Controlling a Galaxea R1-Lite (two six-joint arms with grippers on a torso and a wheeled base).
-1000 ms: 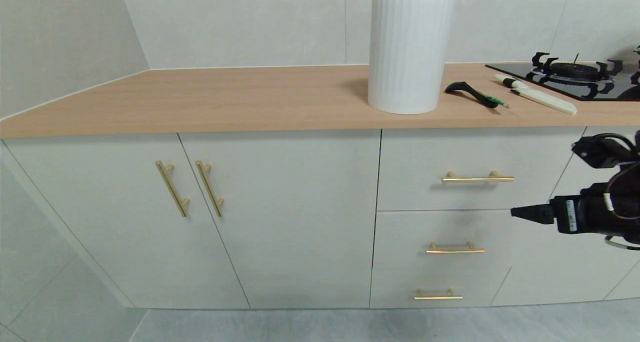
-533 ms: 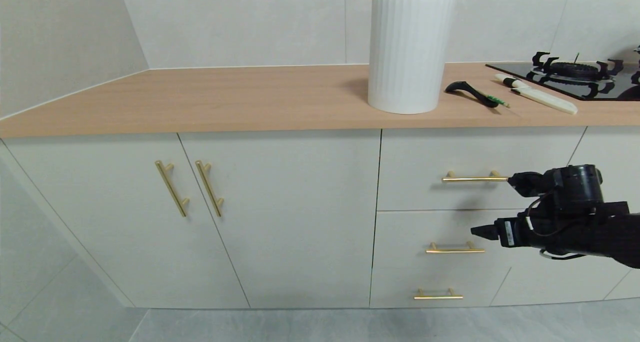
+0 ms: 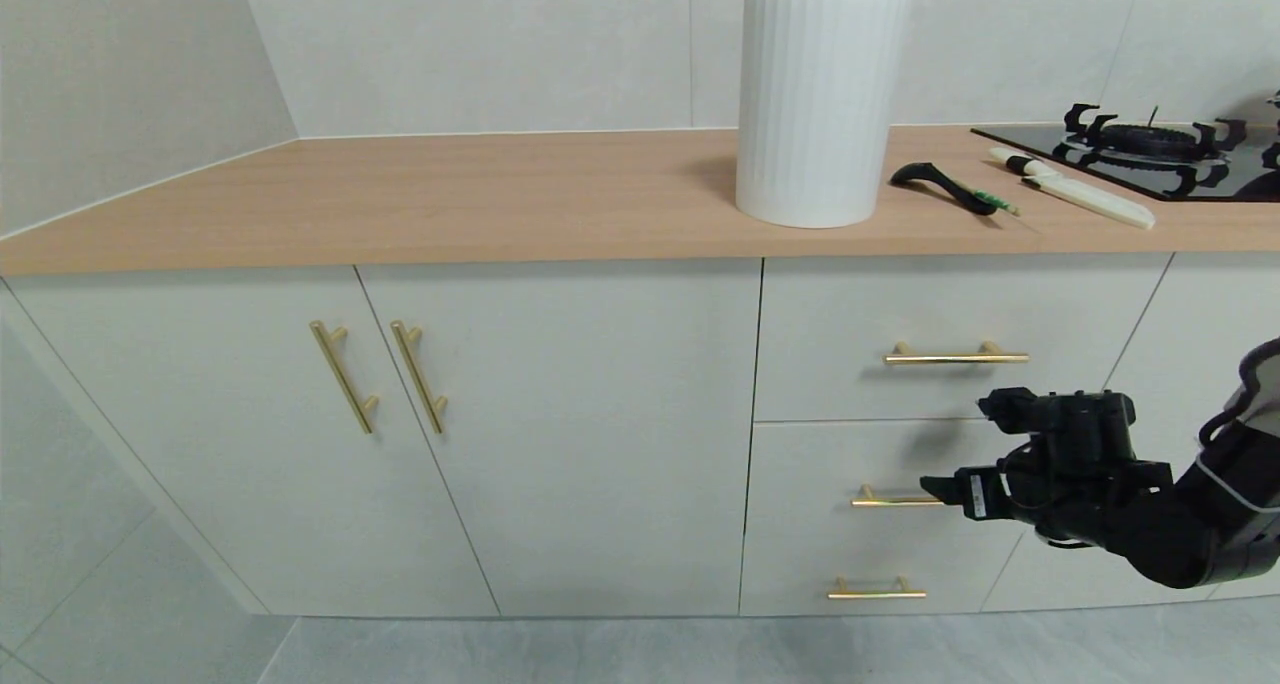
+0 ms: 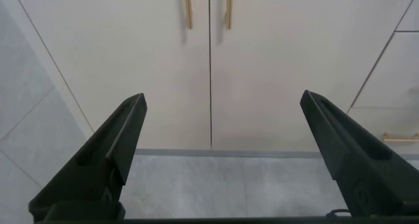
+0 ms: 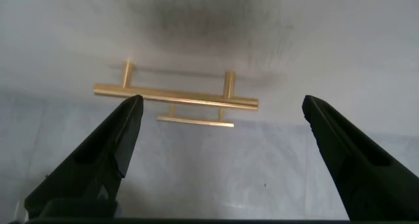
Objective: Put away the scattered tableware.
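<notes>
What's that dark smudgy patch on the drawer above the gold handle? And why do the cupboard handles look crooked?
Right wrist view: the patch is a soft shadow on the drawer front above the gold handle, probably cast by the right gripper. Head view: the cupboard handles lean because, likely, the wide lens bends things near the edges.

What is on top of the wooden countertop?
On the countertop stands a tall white ribbed container. To its right lie a black-handled utensil and a white knife, next to the stove. The container's wall hides whatever is inside or behind it.
</notes>
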